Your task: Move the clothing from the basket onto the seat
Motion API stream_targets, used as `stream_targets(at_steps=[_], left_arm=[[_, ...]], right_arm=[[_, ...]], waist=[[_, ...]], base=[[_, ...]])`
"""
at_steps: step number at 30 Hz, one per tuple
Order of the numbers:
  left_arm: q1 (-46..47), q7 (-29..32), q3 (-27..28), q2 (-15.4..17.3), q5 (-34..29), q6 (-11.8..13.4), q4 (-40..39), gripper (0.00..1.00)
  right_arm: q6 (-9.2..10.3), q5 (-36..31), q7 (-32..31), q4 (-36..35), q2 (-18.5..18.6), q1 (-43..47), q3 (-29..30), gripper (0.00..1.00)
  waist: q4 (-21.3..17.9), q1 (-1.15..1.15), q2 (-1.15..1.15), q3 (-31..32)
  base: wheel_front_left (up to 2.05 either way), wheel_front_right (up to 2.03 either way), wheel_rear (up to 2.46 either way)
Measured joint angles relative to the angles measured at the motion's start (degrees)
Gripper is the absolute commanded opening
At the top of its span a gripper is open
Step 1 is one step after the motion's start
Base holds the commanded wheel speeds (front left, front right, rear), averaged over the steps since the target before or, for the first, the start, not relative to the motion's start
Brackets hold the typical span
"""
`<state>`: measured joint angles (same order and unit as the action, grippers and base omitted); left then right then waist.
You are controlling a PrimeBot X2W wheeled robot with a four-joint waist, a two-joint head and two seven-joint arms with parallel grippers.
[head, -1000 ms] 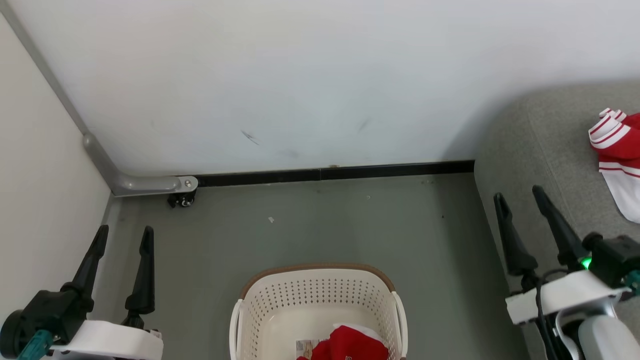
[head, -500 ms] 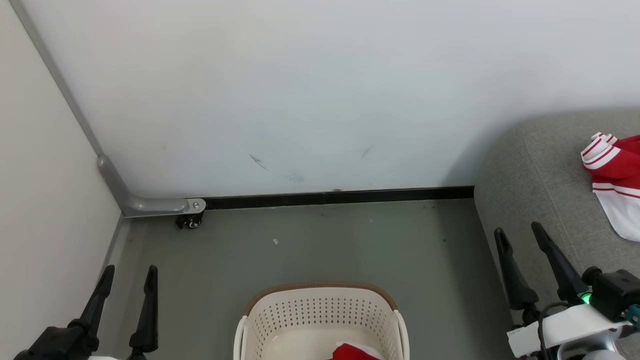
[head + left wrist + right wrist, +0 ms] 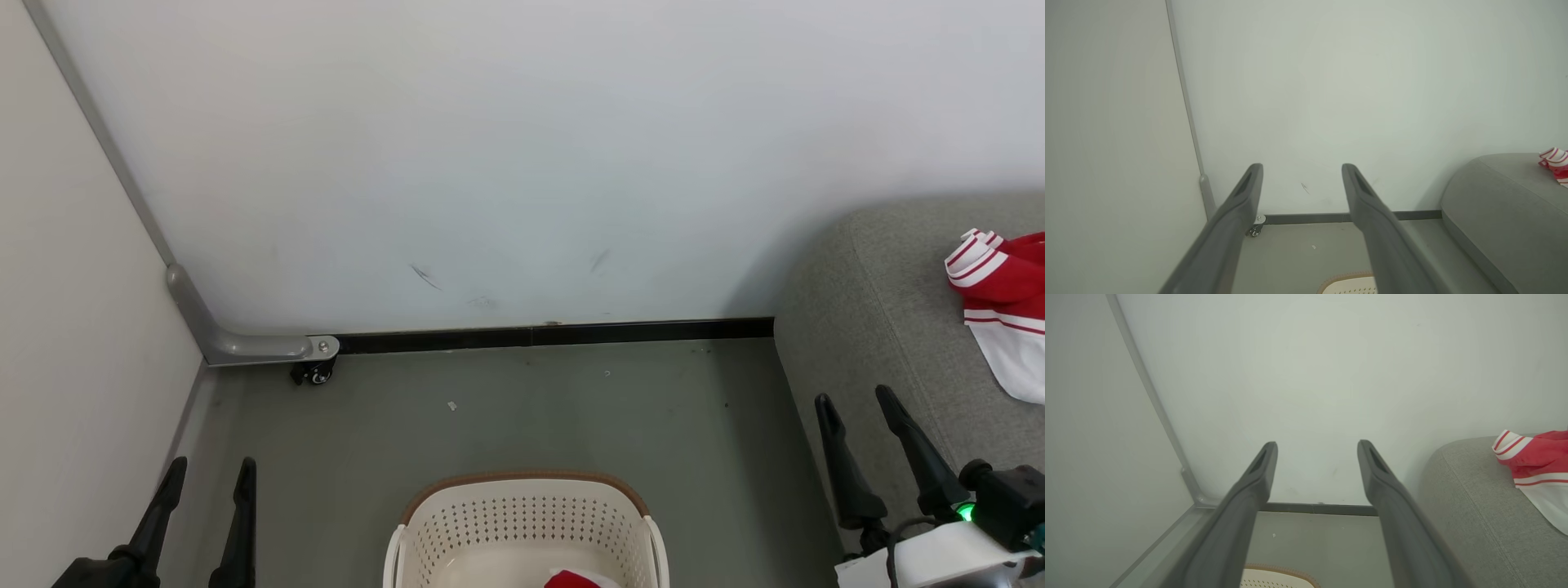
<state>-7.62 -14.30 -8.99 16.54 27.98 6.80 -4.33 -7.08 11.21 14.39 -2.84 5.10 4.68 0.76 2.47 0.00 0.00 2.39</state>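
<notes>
The cream basket point(image 3: 526, 527) with its brown rim stands on the floor at the bottom centre, and a sliver of red clothing point(image 3: 575, 581) shows inside it at the frame's edge. A red and white jersey point(image 3: 1002, 306) lies on the grey seat point(image 3: 890, 310) at the right. My left gripper point(image 3: 211, 474) is open at the lower left, left of the basket, holding nothing. My right gripper point(image 3: 856, 404) is open at the lower right, over the seat's front edge, empty too. The left wrist view shows the basket's rim point(image 3: 1345, 282), the seat point(image 3: 1502, 204) and the jersey point(image 3: 1555, 160).
A white wall point(image 3: 522, 163) closes the far side with a black skirting strip point(image 3: 555, 333) at its foot. A pale panel point(image 3: 73, 343) on a grey frame with a caster point(image 3: 314, 371) bounds the left. Grey floor point(image 3: 506, 408) lies between basket and wall.
The whole head picture has shifted down, so the camera has tilted up. Both grippers and the basket now sit lower in view, and less of the red clothing in the basket shows. Both grippers stayed open.
</notes>
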Motion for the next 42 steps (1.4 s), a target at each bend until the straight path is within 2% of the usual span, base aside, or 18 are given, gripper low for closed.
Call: stream_targets(at_steps=[26, 38, 42], left_arm=[[-1.12, 0.0, 2.54, -2.2, -2.96, -4.63, 0.25, 1.0], [-0.74, 0.0, -4.14, -2.01, -3.43, -10.81, 2.6, 1.0], [1.12, 0.0, -6.86, -2.03, -4.17, -11.58, 3.77, 1.0]], right_arm=[[0.0, 0.0, 0.0, -1.22, -0.64, 2.24, 0.36, 1.0], [0.0, 0.58, 0.0, -1.91, -0.82, 2.24, 0.94, 1.0], [0.0, 0.63, -0.01, -2.18, -0.81, 2.22, 1.22, 1.0]], waist=[[0.06, 0.0, 0.0, -1.06], [-0.54, 0.0, 0.0, -2.34], [-0.89, 0.0, 0.0, -3.05]], base=[[0.0, 0.0, 0.0], [0.0, 0.0, 0.0], [0.0, 0.0, 0.0]])
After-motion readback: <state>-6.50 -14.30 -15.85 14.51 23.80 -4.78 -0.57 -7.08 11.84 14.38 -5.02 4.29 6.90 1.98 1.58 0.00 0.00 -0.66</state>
